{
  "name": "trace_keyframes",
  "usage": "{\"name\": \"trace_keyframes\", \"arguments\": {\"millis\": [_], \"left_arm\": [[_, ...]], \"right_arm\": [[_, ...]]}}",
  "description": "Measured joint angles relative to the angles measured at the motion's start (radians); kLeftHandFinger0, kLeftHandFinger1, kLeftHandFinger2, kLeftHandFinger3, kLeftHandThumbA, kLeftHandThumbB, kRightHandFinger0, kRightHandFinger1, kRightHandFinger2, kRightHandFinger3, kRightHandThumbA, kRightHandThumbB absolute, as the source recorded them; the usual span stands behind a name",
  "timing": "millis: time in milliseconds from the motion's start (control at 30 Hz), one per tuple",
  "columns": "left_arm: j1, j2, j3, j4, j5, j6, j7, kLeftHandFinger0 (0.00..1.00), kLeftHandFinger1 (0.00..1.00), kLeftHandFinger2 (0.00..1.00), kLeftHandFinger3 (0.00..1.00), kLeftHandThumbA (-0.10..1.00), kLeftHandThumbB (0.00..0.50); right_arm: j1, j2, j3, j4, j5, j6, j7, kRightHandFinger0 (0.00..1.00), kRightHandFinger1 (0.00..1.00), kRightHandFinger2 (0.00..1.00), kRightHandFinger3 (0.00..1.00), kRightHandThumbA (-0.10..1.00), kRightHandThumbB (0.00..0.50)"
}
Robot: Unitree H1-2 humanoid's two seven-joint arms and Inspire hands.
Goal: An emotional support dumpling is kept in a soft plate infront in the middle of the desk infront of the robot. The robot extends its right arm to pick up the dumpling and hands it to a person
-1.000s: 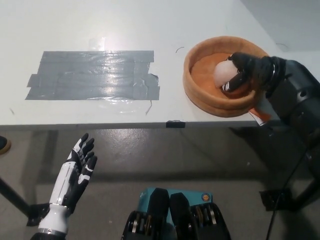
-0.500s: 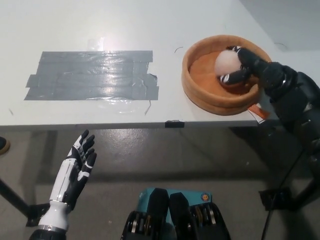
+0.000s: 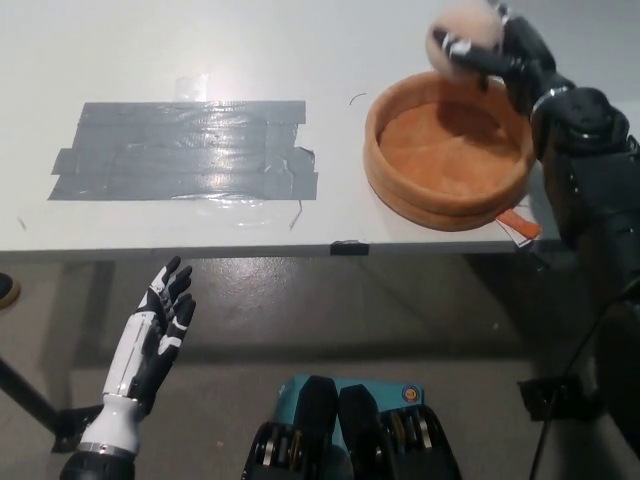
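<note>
One dumpling (image 3: 462, 38), one soft plate (image 3: 448, 150), two robot hands in our head view. We see the black right hand (image 3: 497, 52) raised above the far rim of the plate, fingers curled around the dumpling and pinching it from the right side and underneath. The dumpling is pale, roundish, blurred, clear of the plate and not touching it, near the top edge of the view.

The plate is orange-brown, round, with a thick padded wall. It sits on the white desk (image 3: 200, 50) at the right, close to the front edge. Its inside shows bare orange fabric.

One orange tag or card (image 3: 519, 224) pokes out from under the plate's near-right side, at the desk edge; we cannot tell what it is.

One patch of grey duct tape (image 3: 185, 150), made of several overlapping strips, lies flat on the desk left of the plate, well apart from it. One short dark thread or wire (image 3: 358, 98) lies on the desk just left of the plate's far rim.

The white left hand (image 3: 155, 335) rests below the desk's front edge at lower left, palm facing right, fingers spread and holding nothing.

One small black clip-like piece (image 3: 345, 247) sits on the desk's front edge, between the tape and the plate.
</note>
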Motion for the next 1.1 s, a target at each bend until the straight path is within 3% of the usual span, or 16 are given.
{"name": "trace_keyframes", "arguments": {"millis": [33, 133, 167, 233, 367, 533, 600, 700, 767, 900, 1000, 1067, 1100], "left_arm": [[0.000, 0.000, 0.000, 0.000, 0.000, 0.000, 0.000, 1.00, 1.00, 1.00, 1.00, 0.84, 0.285], [0.000, 0.000, 0.000, 0.003, 0.000, 0.001, 0.000, 1.00, 1.00, 1.00, 1.00, 0.84, 0.287], [0.000, 0.000, 0.000, 0.003, 0.000, 0.001, 0.000, 1.00, 1.00, 1.00, 1.00, 0.84, 0.288], [0.000, 0.000, 0.000, 0.005, 0.000, 0.001, 0.000, 1.00, 1.00, 1.00, 1.00, 0.84, 0.286], [0.000, 0.000, 0.000, 0.008, 0.000, 0.002, 0.000, 1.00, 1.00, 1.00, 1.00, 0.84, 0.283], [0.000, 0.000, 0.000, 0.014, 0.000, 0.002, 0.000, 1.00, 1.00, 1.00, 1.00, 0.82, 0.284], [0.000, 0.000, 0.000, 0.014, 0.000, 0.002, 0.000, 1.00, 1.00, 1.00, 1.00, 0.82, 0.285], [0.000, 0.000, 0.000, 0.014, 0.000, 0.002, 0.000, 1.00, 1.00, 1.00, 1.00, 0.83, 0.302], [0.000, 0.000, 0.000, 0.014, 0.000, 0.002, 0.000, 1.00, 1.00, 1.00, 1.00, 0.83, 0.299], [-0.001, 0.000, 0.000, 0.013, 0.001, 0.001, 0.000, 1.00, 1.00, 1.00, 1.00, 0.84, 0.293], [-0.007, 0.002, 0.000, 0.010, 0.002, 0.001, 0.000, 1.00, 1.00, 1.00, 1.00, 0.84, 0.295], [-0.010, 0.003, -0.001, 0.009, 0.003, 0.001, 0.000, 1.00, 1.00, 1.00, 1.00, 0.86, 0.313], [-0.009, 0.003, -0.001, 0.010, 0.003, 0.001, 0.000, 1.00, 1.00, 1.00, 1.00, 0.86, 0.313]], "right_arm": [[0.001, 0.007, -0.019, -0.021, 0.014, 0.009, 0.000, 0.00, 0.49, 1.00, 1.00, -0.10, 0.088], [0.011, 0.038, -0.093, -0.101, 0.072, 0.049, -0.002, 0.00, 0.38, 0.81, 1.00, -0.10, 0.075], [0.013, 0.046, -0.110, -0.124, 0.089, 0.063, -0.002, 0.00, 0.37, 0.76, 0.89, -0.10, 0.117], [0.019, 0.066, -0.151, -0.177, 0.130, 0.096, -0.001, 0.00, 0.35, 0.72, 0.83, -0.10, 0.116], [0.031, 0.090, -0.209, -0.259, 0.201, 0.152, -0.003, 0.00, 0.32, 0.67, 0.93, -0.10, 0.081], [0.057, 0.119, -0.258, -0.386, 0.300, 0.220, -0.011, 0.00, 0.34, 0.69, 1.00, -0.10, 0.087], [0.065, 0.125, -0.269, -0.421, 0.334, 0.241, -0.016, 0.00, 0.32, 0.68, 0.91, -0.10, 0.093], [0.079, 0.135, -0.283, -0.484, 0.396, 0.276, -0.024, 0.00, 0.30, 0.69, 0.88, -0.10, 0.097], [0.082, 0.139, -0.287, -0.510, 0.420, 0.292, -0.027, 0.00, 0.31, 0.79, 0.89, -0.10, 0.098], [0.074, 0.145, -0.288, -0.612, 0.470, 0.344, -0.042, 0.00, 0.52, 0.98, 1.00, -0.10, 0.082], [0.040, 0.136, -0.231, -0.651, 0.466, 0.351, -0.049, 0.06, 0.56, 0.93, 0.90, -0.10, 0.153], [0.005, 0.114, -0.133, -0.623, 0.420, 0.331, -0.057, 0.13, 0.61, 0.95, 0.92, -0.10, 0.167], [-0.005, 0.105, -0.095, -0.601, 0.397, 0.321, -0.060, 0.12, 0.58, 0.92, 0.88, -0.10, 0.181]]}}
